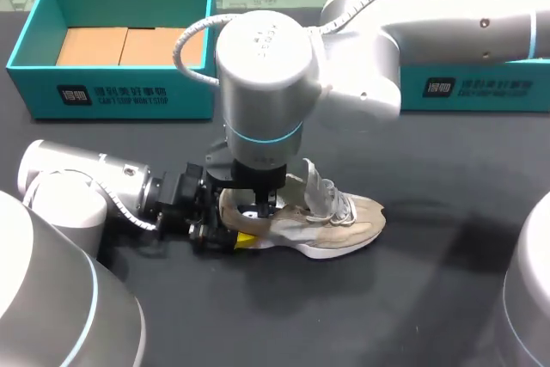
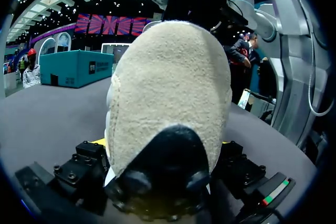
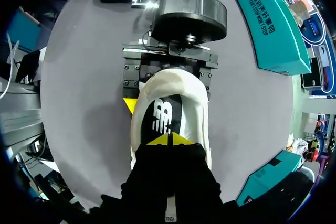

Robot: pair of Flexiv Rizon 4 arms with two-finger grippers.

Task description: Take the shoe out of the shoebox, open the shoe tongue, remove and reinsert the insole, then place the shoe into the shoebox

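**Shoe on bench: heel clamped, insole under work**

Item: shoe. Location: on its sole on the bench, out of the shoebox, which stands well apart at the far left.

Left pincer: lies low along the bench and grips the heel from two sides. We judge this a brace, so that the shoe neither slides nor tips while its mouth is worked.

Right pincer: comes straight down into the mouth, tips drawn together over the insole. Whether they nip the insole, we cannot tell. The tongue stands up; we judge this keeps the mouth free.

Views:
- The head view hides the right tips in the shoe's mouth. It gives the shoebox's place and shows the toe pointing away from the left arm.
- Only the right wrist view shows the right tips over the dark insole, with one yellow left tip beside the heel.
- The left wrist view shows little but the clamped suede heel.
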